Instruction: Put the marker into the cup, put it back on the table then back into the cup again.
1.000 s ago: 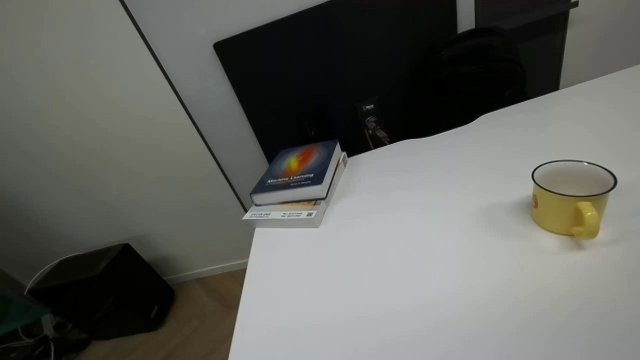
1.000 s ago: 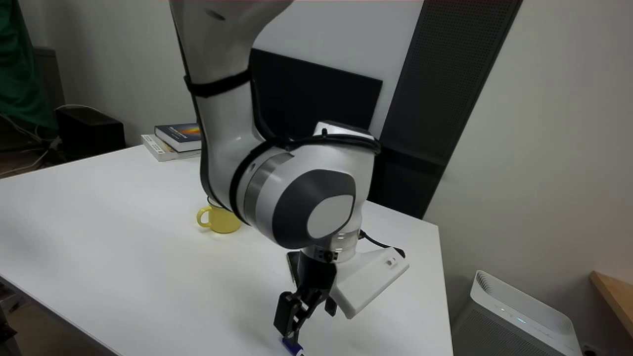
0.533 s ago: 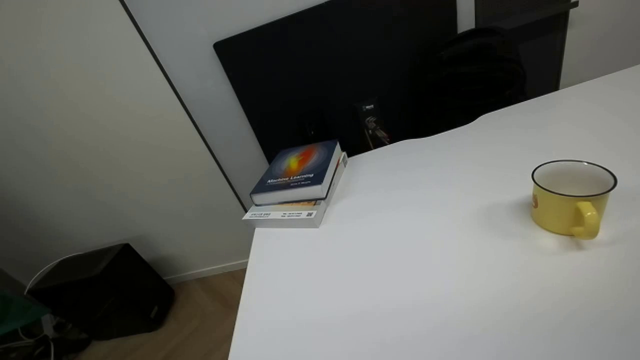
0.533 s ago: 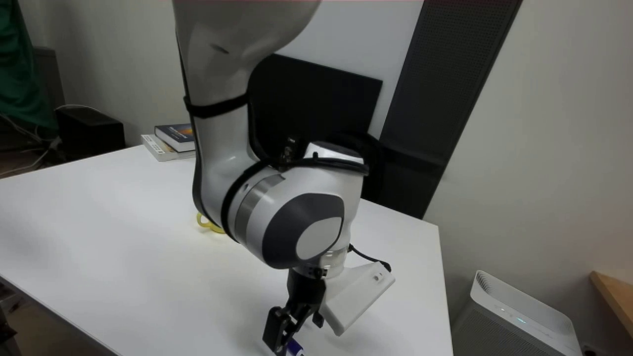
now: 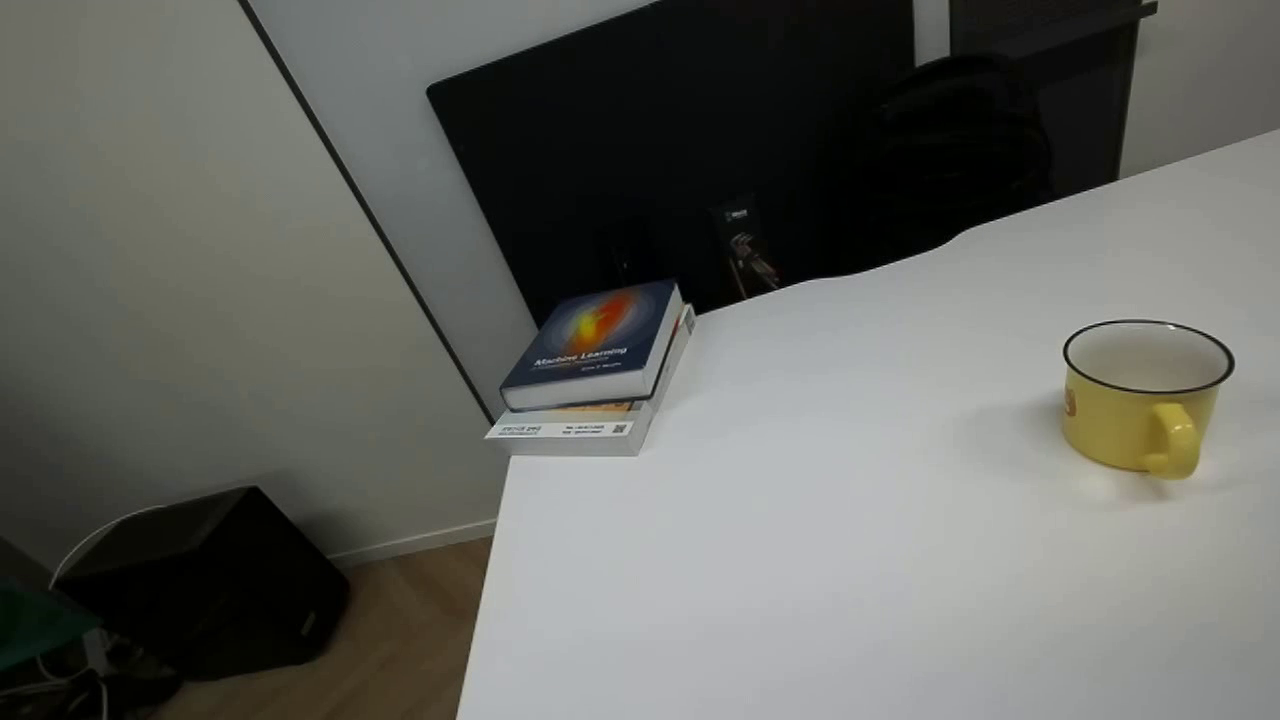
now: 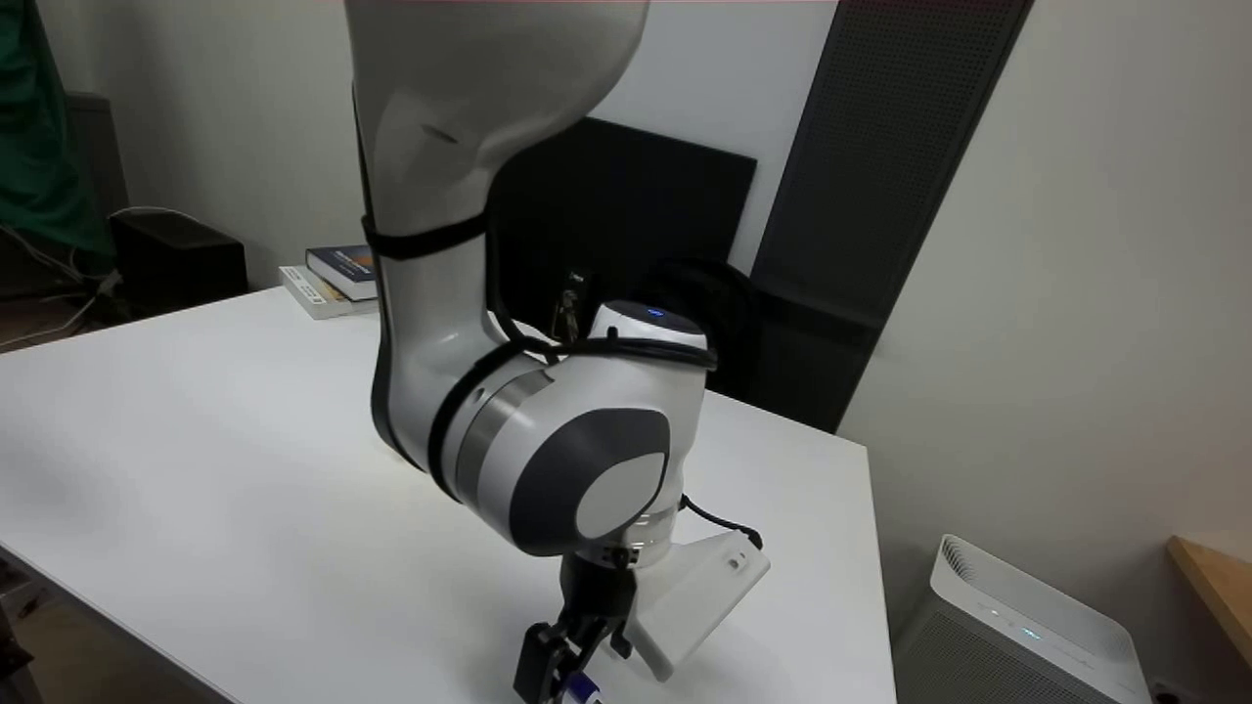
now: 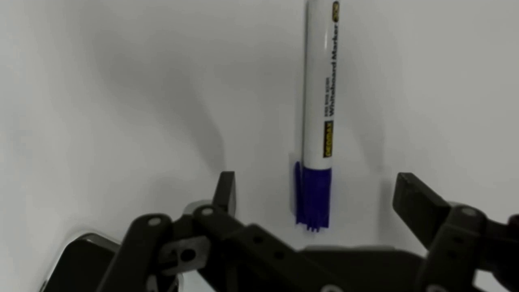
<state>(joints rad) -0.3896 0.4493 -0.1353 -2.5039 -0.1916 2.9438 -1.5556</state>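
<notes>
The marker (image 7: 318, 101), white-bodied with a blue-purple cap, lies on the white table (image 5: 800, 570). In the wrist view its cap is between the fingers of my gripper (image 7: 315, 186), which stands open with a gap on both sides. Only the marker's purple end (image 6: 584, 687) shows at the bottom of an exterior view, beside the low gripper (image 6: 559, 680), whose tips are cut off there. The yellow cup (image 5: 1135, 430) stands upright on the table, its handle toward the camera; what shows of its inside is bare. The arm hides the cup in an exterior view.
Two stacked books (image 5: 595, 350) lie at a table corner, in front of a black panel (image 5: 680, 150). A dark, flat object (image 7: 81, 263) lies at the lower left of the wrist view, near the gripper. An air purifier (image 6: 1027, 626) stands beyond the table's edge.
My arm has come down, shifting slightly left in an exterior view, bringing the open gripper low by the marker. The arm now covers the cup there. Marker and cup have stayed put.
</notes>
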